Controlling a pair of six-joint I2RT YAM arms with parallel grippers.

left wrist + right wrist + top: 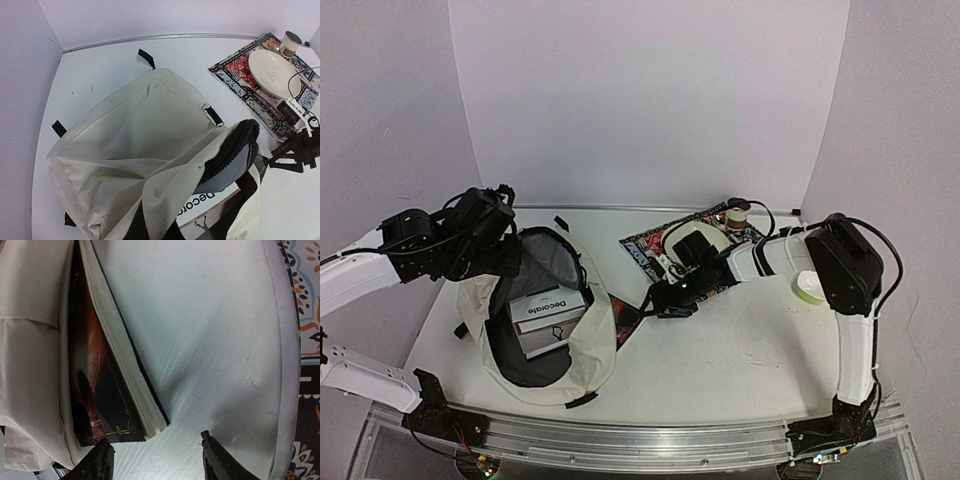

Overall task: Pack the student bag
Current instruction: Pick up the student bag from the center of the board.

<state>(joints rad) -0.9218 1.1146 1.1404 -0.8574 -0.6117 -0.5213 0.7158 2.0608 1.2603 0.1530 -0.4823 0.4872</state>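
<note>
— Where is the student bag (592, 352) found?
— It is laid flat on the table (740, 350) with its mouth opened upward and its grey lining exposed. A book is placed by it.

— What is seen inside it?
— A white box (548, 303) printed "Decorate" is lodged in the opening. A second white box (545, 335) is stacked just nearer than it.

— And the left gripper (512, 255)?
— It is set at the bag's far-left rim, over the black zipper trim. Its fingers are shown at the bottom of the wrist view, with the bag's fabric between them.

— The right gripper (157, 460)?
— It is held low over the table, just right of the bag. Its fingers (102, 462) are spread apart, and nothing is clamped between them.

— What is lying there?
— A book (92, 385) with a dark cover and red artwork is pressed against the bag's right side. Part of the cover is overlapped by cream fabric, and the page edge is turned away from the bag. Its corner is found just ahead of the parted fingers.

— Further right of the bag?
— A patterned placemat (232, 70) is laid there, with a white plate (272, 72) and a fork (245, 82) on it and a cup (290, 44) at its far corner. A small green-rimmed dish (810, 288) is set beyond, well apart from the bag.
</note>
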